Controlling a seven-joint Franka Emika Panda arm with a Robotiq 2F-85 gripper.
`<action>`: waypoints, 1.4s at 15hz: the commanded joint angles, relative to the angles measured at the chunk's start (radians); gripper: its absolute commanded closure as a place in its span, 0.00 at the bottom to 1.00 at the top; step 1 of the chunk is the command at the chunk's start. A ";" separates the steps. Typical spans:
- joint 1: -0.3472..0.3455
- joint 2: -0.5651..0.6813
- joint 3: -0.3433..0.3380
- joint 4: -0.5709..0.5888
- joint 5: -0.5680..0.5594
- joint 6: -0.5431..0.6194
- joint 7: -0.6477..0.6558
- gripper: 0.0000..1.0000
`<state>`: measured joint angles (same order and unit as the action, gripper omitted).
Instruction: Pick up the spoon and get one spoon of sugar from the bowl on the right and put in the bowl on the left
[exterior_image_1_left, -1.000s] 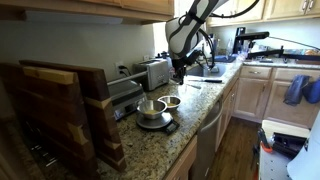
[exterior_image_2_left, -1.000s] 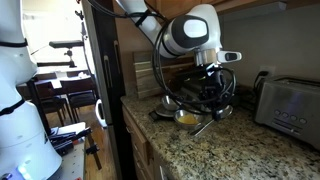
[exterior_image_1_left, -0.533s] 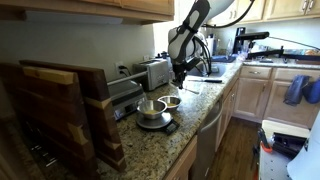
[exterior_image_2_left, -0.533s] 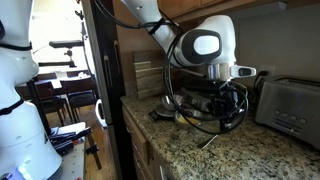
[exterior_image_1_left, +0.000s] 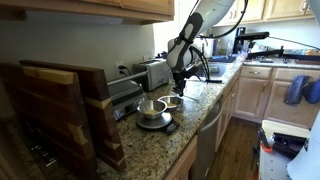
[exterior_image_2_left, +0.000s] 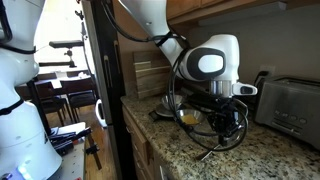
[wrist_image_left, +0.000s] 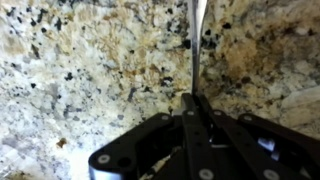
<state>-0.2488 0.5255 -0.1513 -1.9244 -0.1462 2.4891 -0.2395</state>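
1. The end effector (wrist_image_left: 192, 98) is standing fully shut. In the wrist view the thin handle of the spoon (wrist_image_left: 196, 30) is coming out from between its fingertips, so it seems to be gripping the spoon low over the speckled surface (wrist_image_left: 80, 60).
2. The sugar (exterior_image_2_left: 187, 117) is lying in the small bowl (exterior_image_1_left: 172, 101) near the end effector, and the metal bowl (exterior_image_1_left: 150, 108) is sitting just beside that one.
3. The hold is on a narrow, smooth handle, so the spoon is likely to be twisting or sliding when it is pushing into the sugar.
4. The scoop end is not showing, so its facing cannot be told; a wrong facing would be scooping nothing.
5. A sideways push could be shifting the small bowl, and any tilt while carrying would be spilling sugar onto the surface.
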 joint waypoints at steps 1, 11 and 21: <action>-0.015 0.015 0.007 0.007 0.013 0.006 -0.016 0.93; 0.020 -0.130 0.005 -0.071 -0.010 -0.039 -0.015 0.30; 0.026 -0.200 0.015 -0.087 -0.003 -0.068 -0.061 0.00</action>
<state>-0.2262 0.3254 -0.1327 -2.0130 -0.1513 2.4232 -0.2995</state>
